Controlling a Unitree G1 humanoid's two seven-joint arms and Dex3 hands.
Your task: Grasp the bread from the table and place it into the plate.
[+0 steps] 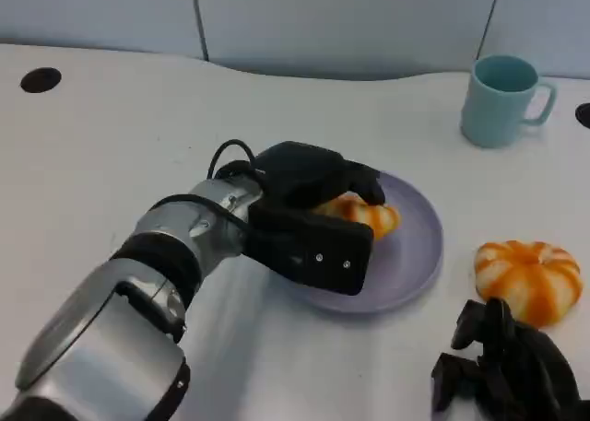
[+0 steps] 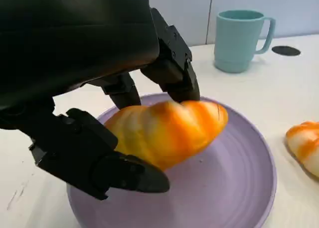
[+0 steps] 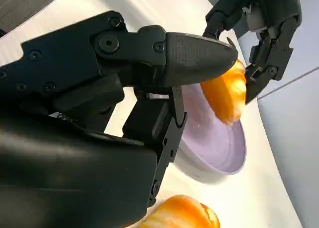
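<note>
Left hand (image 1: 309,220) over the plate (image 1: 419,264), fingers (image 2: 172,71) opening around the bread (image 2: 167,130). Bread above the plate's middle, apparently just clear of the purple surface in the left wrist view; contact with the plate hard to rule out. Long axis roughly level, running across the plate, free end toward the plate's right rim. Judged step: finish the release straight down. Right hand (image 1: 502,370) at the table's near right edge, holding nothing, fingers loosely curled. Second round bun (image 1: 528,280) on the table just right of the plate, beside the right hand.
</note>
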